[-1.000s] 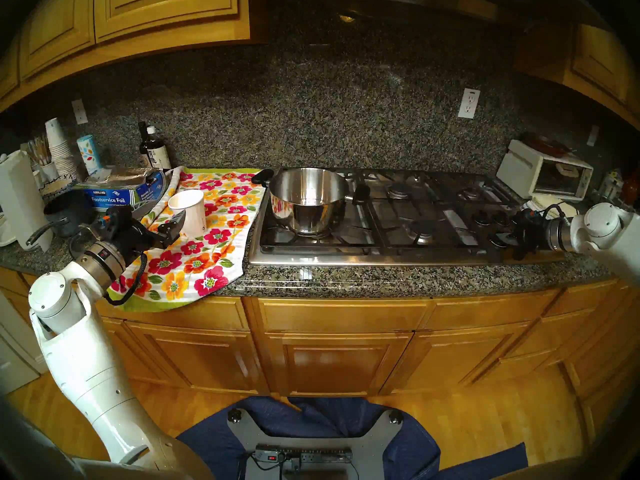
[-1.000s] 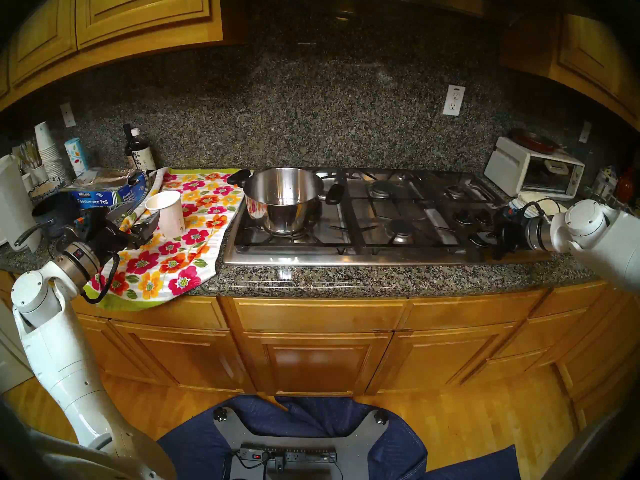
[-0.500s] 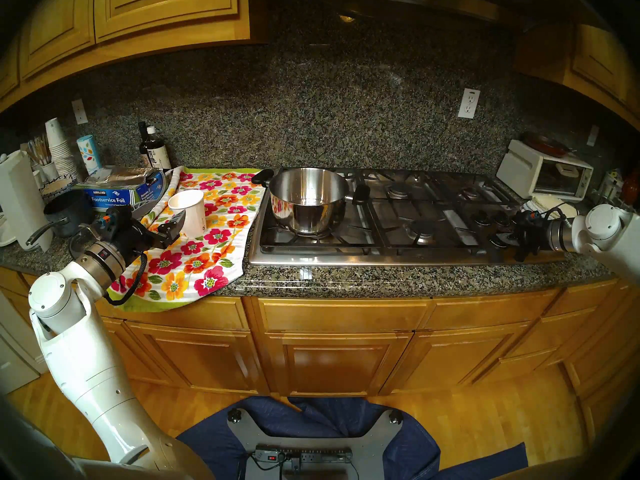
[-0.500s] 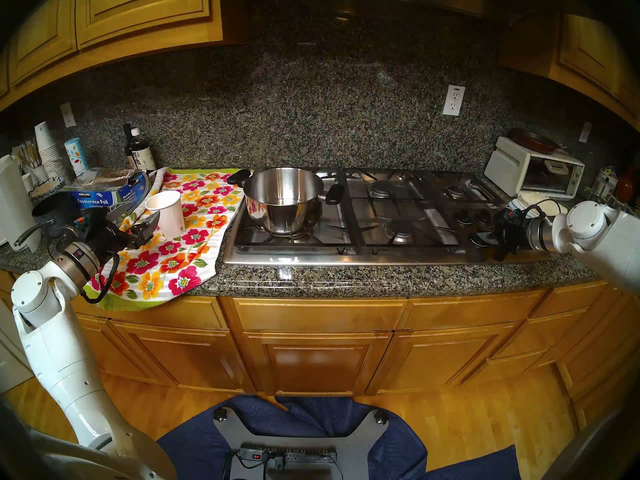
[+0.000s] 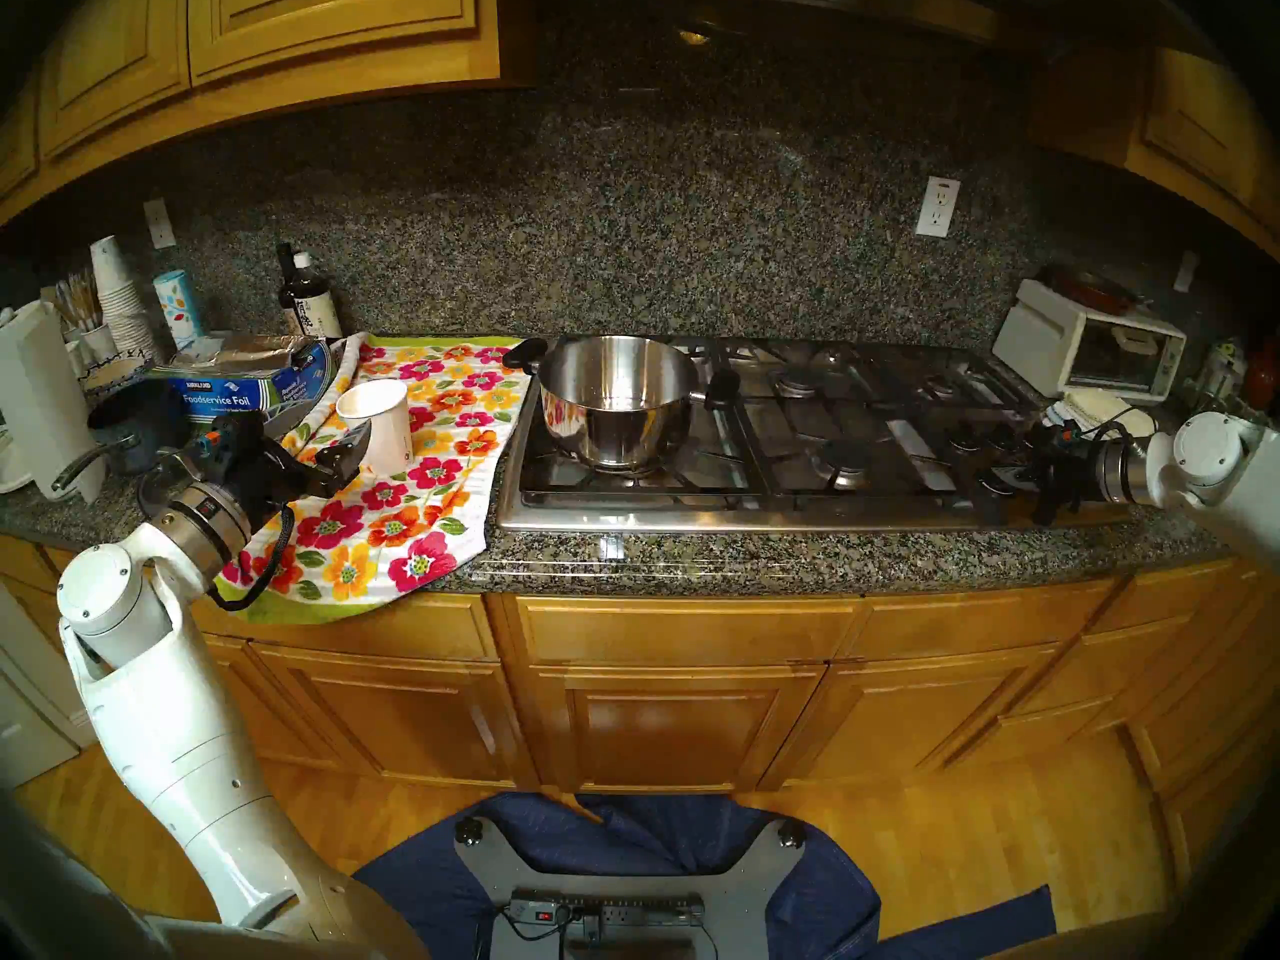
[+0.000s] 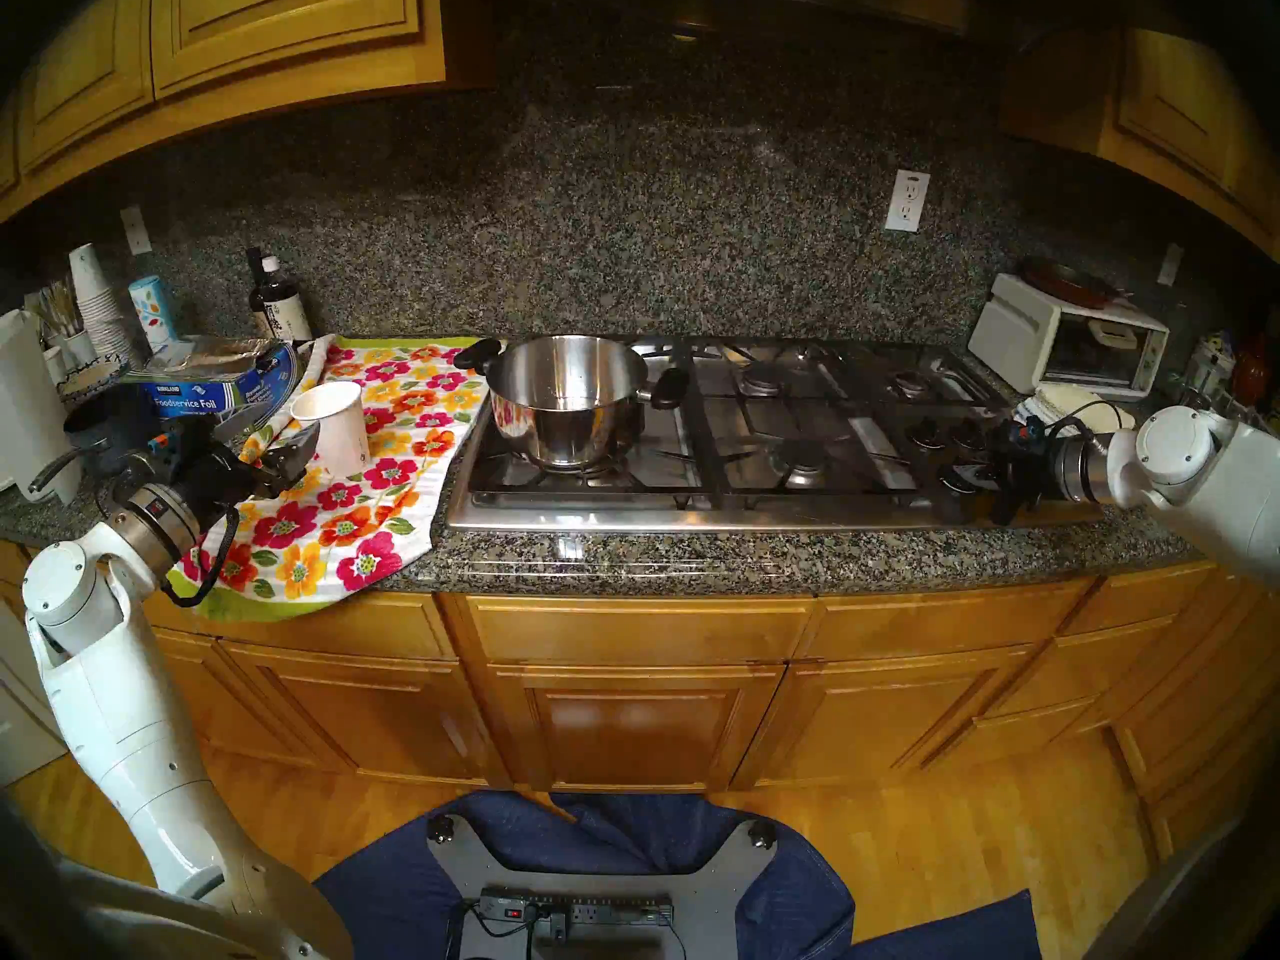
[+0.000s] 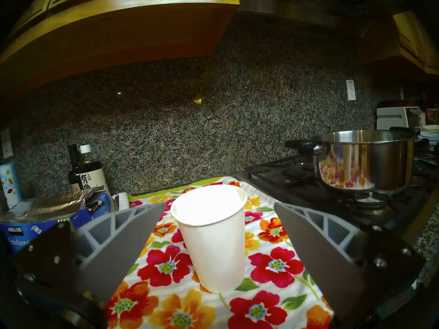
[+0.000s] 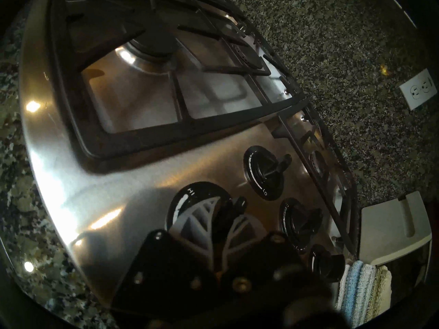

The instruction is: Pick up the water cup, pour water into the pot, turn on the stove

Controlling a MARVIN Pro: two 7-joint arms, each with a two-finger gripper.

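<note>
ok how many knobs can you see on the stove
4: far knob by the grate, held knob in the jaws of the right gripper, middle knob beside it, near knob by the cloths. More may be hidden.

water cup [image 7: 215, 238]: inside hidden below the rim; any water level cannot be told
right gripper [image 8: 224, 217]: fingertips cover the held knob [image 8: 190, 202]; its pointer mostly hidden
knob markings: only HI and LO legible; the rest too small
pot [image 7: 363, 160]: both handles in view
stove [image 8: 133, 186]: cut off by the dark rim; right wrist view blurred
</note>
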